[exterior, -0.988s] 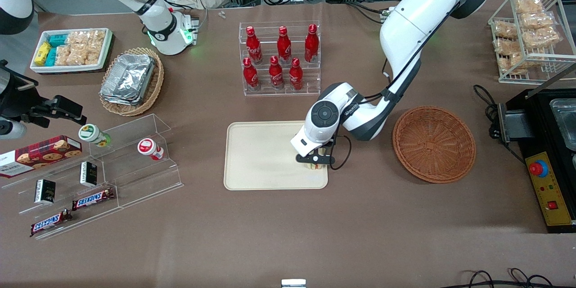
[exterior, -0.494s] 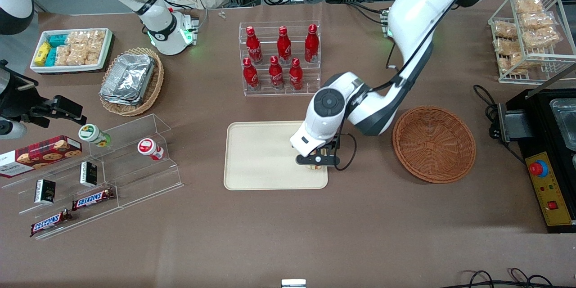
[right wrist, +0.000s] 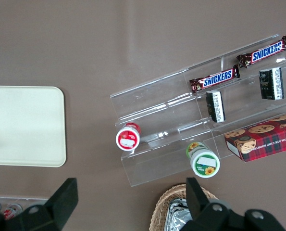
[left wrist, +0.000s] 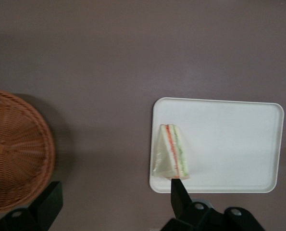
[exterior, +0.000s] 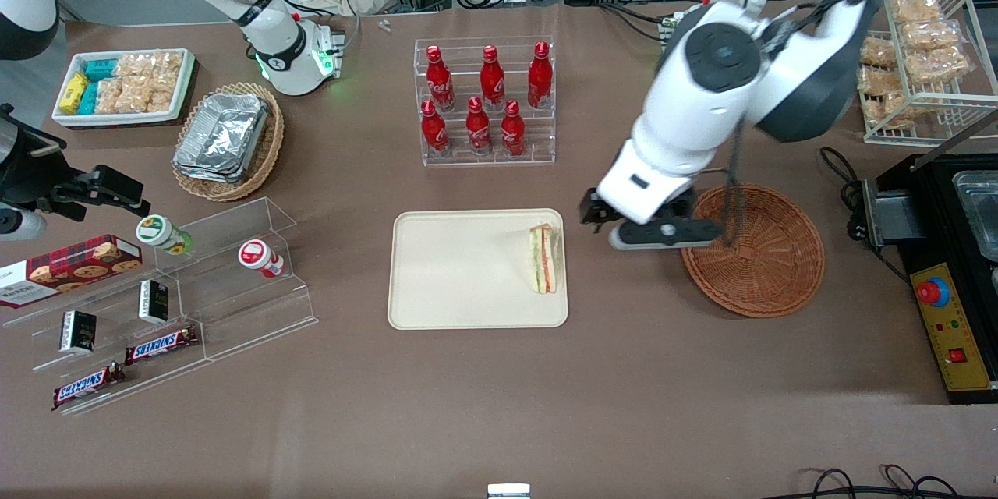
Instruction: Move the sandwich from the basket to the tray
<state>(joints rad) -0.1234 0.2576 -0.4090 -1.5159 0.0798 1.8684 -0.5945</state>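
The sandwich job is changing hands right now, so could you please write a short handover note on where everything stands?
Gripper: open, holding nothing, raised above the table between the tray and the basket.
Sandwich: lies on the tray, near the tray edge closest to the basket, inside the rim.
Basket: holds nothing.
Done: the sandwich is out of the basket, set on the tray and let go.
Left: nothing for the sandwich itself; probably only parking the arm.
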